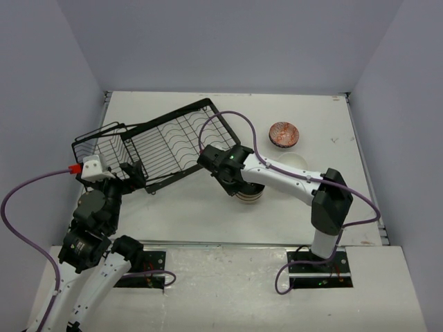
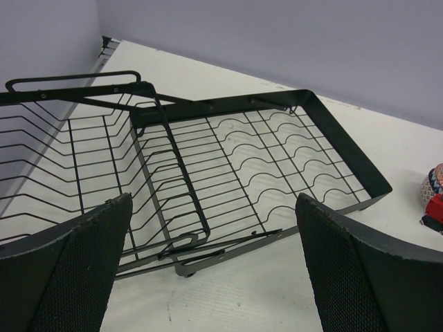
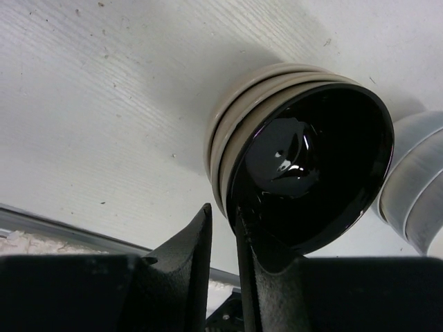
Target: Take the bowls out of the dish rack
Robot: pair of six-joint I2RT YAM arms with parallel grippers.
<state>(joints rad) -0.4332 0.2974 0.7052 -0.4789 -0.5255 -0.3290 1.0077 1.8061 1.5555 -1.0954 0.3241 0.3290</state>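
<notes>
Even, diffuse overhead light leaves the white desk [image 1: 208, 207] bright, with soft shadows. The glossy black inside of the top beige ceramic bowl [image 3: 304, 159] catches white glare, and the right tool [image 3: 223, 214] looms dark and blurred.

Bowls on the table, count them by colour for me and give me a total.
Beige bowls, black inside, stacked: 3
Patterned bowl: 1
White bowls: at least 2, the stack is partly hidden
Total: at least 6
</notes>
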